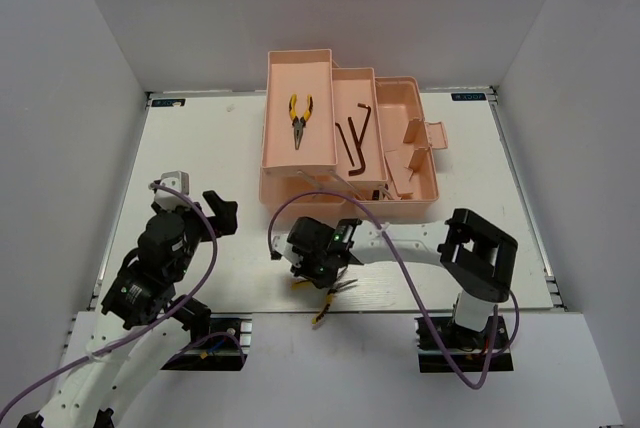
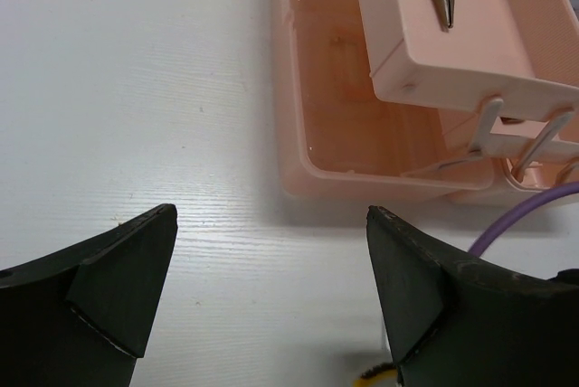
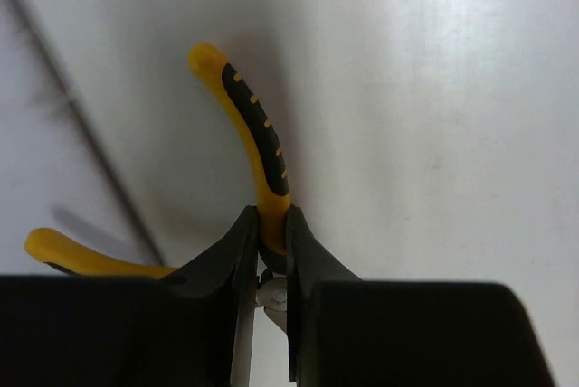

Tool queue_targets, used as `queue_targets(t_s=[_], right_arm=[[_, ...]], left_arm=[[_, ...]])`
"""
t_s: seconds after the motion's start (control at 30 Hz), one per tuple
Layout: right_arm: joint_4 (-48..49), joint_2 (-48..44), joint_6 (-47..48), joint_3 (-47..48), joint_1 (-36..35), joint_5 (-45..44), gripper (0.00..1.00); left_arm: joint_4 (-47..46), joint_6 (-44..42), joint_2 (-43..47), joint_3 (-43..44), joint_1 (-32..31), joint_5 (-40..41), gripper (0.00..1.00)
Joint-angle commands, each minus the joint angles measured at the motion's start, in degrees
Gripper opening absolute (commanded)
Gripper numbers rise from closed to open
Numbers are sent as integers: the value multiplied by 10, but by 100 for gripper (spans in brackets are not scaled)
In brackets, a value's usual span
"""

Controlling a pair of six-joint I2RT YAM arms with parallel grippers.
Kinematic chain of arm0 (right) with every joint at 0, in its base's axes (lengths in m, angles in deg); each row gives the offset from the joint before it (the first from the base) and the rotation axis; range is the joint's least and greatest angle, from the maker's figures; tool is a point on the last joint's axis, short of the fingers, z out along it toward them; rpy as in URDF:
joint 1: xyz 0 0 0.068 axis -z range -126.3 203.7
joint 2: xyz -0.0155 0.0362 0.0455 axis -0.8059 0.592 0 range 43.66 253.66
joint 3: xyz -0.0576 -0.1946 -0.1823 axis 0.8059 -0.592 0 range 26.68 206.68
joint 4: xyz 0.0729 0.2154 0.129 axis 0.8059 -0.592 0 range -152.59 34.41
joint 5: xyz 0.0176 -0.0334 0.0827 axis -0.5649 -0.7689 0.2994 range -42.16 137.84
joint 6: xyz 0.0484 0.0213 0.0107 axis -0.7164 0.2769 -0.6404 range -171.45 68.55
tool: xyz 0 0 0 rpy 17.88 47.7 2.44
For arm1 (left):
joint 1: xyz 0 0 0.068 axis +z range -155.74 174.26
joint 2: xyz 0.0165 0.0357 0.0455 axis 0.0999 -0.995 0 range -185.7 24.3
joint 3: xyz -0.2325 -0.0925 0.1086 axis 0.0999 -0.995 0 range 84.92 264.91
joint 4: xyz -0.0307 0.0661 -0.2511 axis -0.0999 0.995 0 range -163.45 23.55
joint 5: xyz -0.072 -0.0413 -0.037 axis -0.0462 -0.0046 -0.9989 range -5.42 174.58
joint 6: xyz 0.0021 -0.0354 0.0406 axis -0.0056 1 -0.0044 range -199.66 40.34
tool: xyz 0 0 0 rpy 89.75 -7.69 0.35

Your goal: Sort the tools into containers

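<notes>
Pliers point(image 3: 258, 134) clenched in my right gripper point(image 3: 270, 229), head mostly hidden at frame bottom, I think; left gripper point(image 2: 271, 220) gapes.

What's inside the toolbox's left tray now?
One pair of yellow-handled pliers lies in the left tray, nothing else. The tray hides most of the base compartment beneath it.

No text, brand or number can be read in any view. 2 small blue stickers sit on the table point(image 1: 200, 148) at its far corners, the left sticker point(image 1: 166, 102) and the right sticker point(image 1: 468, 96). Their print is too small to make out.
</notes>
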Motion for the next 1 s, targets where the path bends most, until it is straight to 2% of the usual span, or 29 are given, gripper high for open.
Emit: queue_targets(t_s=[0.0, 0.1, 0.2, 0.27, 0.33, 0.37, 0.4, 0.47, 0.5, 0.6, 0.73, 0.83, 0.97], right_arm=[[-161, -31, 100, 110, 13, 160, 0], [-253, -42, 140, 204, 19, 221, 0], [-295, -39, 143, 337, 29, 227, 0], [-309, -30, 143, 396, 42, 219, 0], [-304, -17, 141, 450, 50, 168, 0], [-294, -16, 134, 489, 55, 147, 0], [-282, -14, 134, 497, 58, 62, 0], [-203, -14, 122, 503, 69, -1, 0], [-163, -16, 124, 504, 81, -70, 0], [-67, -9, 124, 519, 114, -149, 0], [10, 25, 80, 588, 185, -227, 0], [66, 51, 55, 605, 212, -250, 0], [59, 82, 2, 615, 255, -210, 0]], left_arm=[[-6, 2, 4, -5, -1, 8, 96], [-6, 8, -2, -5, -1, 14, 96], [-6, 13, -2, -5, -1, 25, 96], [-6, 13, 3, -5, -1, 25, 96], [-6, 13, 9, -5, -1, 30, 96], [-6, 13, 16, -5, -1, 36, 96], [-6, 13, 16, -5, -1, 36, 96], [-6, 19, 16, -5, -1, 36, 96], [-6, 19, 16, -5, -1, 36, 96], [-6, 19, 16, -11, -1, 41, 96], [-6, 19, 16, -11, -1, 41, 96], [-6, 19, 16, -11, -1, 41, 96], [-6, 19, 16, -11, -1, 41, 96]])
